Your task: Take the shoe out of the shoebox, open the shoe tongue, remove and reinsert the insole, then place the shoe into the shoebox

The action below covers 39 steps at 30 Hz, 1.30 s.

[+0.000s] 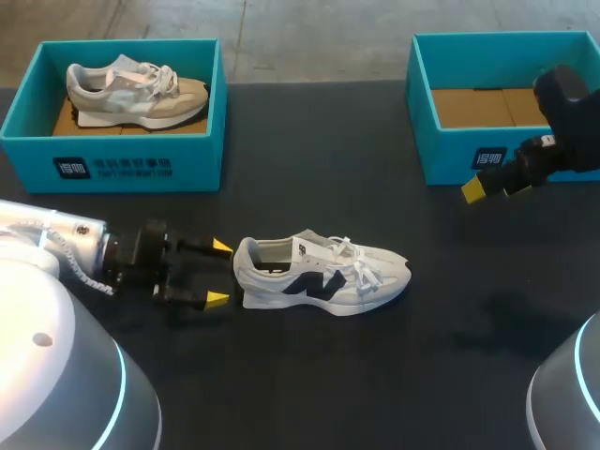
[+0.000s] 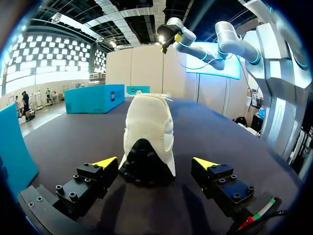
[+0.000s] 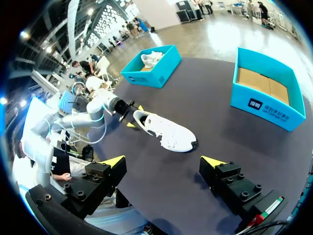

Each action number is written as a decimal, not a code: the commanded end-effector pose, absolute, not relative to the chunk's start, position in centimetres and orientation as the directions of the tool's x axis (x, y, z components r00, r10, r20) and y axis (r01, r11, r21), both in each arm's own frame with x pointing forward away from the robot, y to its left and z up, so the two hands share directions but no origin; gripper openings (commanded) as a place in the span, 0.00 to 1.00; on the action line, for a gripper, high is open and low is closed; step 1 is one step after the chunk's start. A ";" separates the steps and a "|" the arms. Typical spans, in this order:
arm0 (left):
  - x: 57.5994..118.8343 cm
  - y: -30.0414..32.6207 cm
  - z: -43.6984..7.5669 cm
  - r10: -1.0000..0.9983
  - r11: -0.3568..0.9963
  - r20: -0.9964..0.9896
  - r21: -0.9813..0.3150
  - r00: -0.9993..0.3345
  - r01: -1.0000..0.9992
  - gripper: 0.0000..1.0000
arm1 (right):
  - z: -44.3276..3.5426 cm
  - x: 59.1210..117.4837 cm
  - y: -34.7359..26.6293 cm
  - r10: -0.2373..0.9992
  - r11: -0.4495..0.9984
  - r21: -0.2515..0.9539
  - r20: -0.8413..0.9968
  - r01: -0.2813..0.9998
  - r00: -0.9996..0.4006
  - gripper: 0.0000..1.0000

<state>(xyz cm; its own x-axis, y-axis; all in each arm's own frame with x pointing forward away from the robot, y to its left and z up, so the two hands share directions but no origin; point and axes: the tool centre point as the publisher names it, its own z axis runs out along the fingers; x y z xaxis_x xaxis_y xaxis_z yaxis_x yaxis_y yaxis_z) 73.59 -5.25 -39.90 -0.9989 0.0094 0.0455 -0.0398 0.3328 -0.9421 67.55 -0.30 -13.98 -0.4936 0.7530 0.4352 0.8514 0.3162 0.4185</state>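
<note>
Shoe (image 1: 322, 275) lies out of its box on the dark matte bench (image 1: 328, 384), heel at 9 o'clock, toe at 3. The tongue and insole work looks not yet begun. Left pincer (image 1: 218, 273) gapes wide just off the heel, touching nothing. Right pincer (image 3: 164, 160), likewise wide and empty, hovers by the empty teal cardboard shoebox (image 1: 445, 155) at 2 o'clock. The shoe has a white mesh upper, navy logo, padded rounded heel and loose laces.

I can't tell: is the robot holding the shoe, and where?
Nothing is held. The left gripper stands open behind the white shoe; the right gripper is open.
</note>
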 end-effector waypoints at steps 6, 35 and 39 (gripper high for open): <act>74.4 -7.0 -40.0 0.029 0.344 0.026 -0.939 -0.999 -0.015 1.00 | -14.0 67.8 -0.2 0.753 0.318 0.415 0.436 0.852 -0.493 1.00; 74.8 -11.0 -41.1 0.073 0.381 0.004 -0.924 -0.997 0.024 1.00 | -14.0 67.8 -0.2 0.753 0.318 0.415 0.436 0.852 -0.493 1.00; 74.8 -11.1 -41.3 0.071 0.383 0.011 -0.923 -0.997 0.017 1.00 | -14.0 67.8 -0.2 0.753 0.318 0.415 0.436 0.852 -0.493 1.00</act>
